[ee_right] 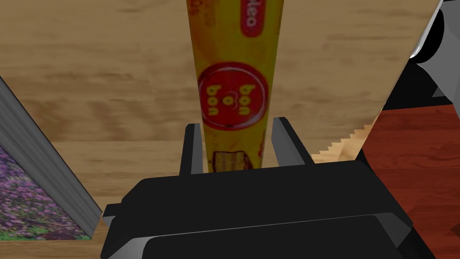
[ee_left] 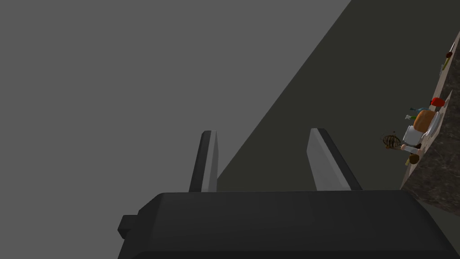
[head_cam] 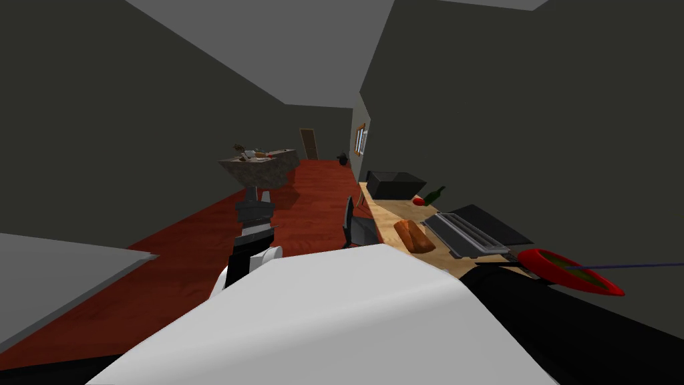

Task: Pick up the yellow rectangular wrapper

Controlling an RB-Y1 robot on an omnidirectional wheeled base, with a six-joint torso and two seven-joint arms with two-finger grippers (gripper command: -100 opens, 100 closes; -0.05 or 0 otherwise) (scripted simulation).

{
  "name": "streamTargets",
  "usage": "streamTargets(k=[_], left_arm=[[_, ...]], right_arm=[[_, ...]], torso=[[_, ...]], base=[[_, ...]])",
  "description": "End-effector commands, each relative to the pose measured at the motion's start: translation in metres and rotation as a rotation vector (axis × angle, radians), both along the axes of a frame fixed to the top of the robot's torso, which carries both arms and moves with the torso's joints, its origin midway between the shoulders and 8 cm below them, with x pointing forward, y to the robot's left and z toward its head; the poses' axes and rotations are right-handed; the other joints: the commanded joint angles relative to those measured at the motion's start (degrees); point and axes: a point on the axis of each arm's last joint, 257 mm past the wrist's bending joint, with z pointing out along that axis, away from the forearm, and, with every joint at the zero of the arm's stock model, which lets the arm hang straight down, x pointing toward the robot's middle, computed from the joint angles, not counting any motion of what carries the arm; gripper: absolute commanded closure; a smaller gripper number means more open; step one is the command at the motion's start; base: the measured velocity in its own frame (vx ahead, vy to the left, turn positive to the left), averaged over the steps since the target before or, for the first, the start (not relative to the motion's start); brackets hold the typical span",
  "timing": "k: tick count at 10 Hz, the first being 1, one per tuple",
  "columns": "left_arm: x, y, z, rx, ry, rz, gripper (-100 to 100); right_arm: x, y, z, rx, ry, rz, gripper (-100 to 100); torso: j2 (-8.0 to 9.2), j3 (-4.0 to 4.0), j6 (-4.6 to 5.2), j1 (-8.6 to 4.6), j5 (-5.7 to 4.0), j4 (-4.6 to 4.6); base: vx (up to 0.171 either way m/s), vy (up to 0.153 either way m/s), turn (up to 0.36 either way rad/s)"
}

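The yellow rectangular wrapper (ee_right: 233, 54), printed with a red round label, lies lengthwise between the fingers of my right gripper (ee_right: 236, 123). Both fingers stand clear of its sides, so the gripper is not yet shut on it. A light wooden desk top (ee_right: 112, 90) shows behind the wrapper; whether the wrapper still touches it I cannot tell. My left arm (head_cam: 252, 224) stands raised ahead of my chest on the left. Its gripper (ee_left: 265, 135) is open with nothing between the fingers.
The wooden desk (head_cam: 391, 214) on my right carries a keyboard (head_cam: 464, 234), a bread loaf (head_cam: 414, 235), a black box (head_cam: 395, 184), a green bottle (head_cam: 434, 195) and a red bowl (head_cam: 571, 271). A dark chair (head_cam: 357, 227) stands beside it. A flowered picture (ee_right: 31, 202) lies near the right gripper. A cluttered counter (head_cam: 257, 167) stands further off.
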Motion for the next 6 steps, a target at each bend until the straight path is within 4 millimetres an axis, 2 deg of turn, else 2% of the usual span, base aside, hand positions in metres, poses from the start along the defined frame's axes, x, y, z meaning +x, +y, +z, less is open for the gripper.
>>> streamTargets(k=[1, 2, 3, 5, 6], left_arm=[[0.000, 0.000, 0.000, 0.000, 0.000, 0.000, 0], [0.000, 0.000, 0.000, 0.000, 0.000, 0.000, 0], [0.000, 0.000, 0.000, 0.000, 0.000, 0.000, 0], [0.000, 0.000, 0.000, 0.000, 0.000, 0.000, 0], [0.000, 0.000, 0.000, 0.000, 0.000, 0.000, 0]], right_arm=[[0.000, 0.000, 0.000, 0.000, 0.000, 0.000, 100], [0.000, 0.000, 0.000, 0.000, 0.000, 0.000, 0], [0.000, -0.007, 0.011, 0.000, -0.001, 0.009, 100], [-0.001, -0.009, 0.013, -0.002, 0.001, 0.011, 100], [-0.001, -0.009, 0.014, -0.001, 0.000, 0.011, 0]], torso=[[0.00, 0.00, 0.00, 0.00, 0.00, 0.00], [0.00, 0.00, 0.00, -0.01, 0.00, 0.00], [0.00, 0.00, 0.00, -0.01, 0.00, 0.00], [-0.07, -0.05, 0.04, 0.20, 0.07, -0.04], [-0.05, -0.03, 0.02, 0.13, 0.04, -0.02]], base=[[0.000, 0.000, 0.000], [0.000, 0.000, 0.000], [0.018, 0.028, -0.072], [0.015, 0.036, -0.048], [0.000, 0.000, 0.000]])
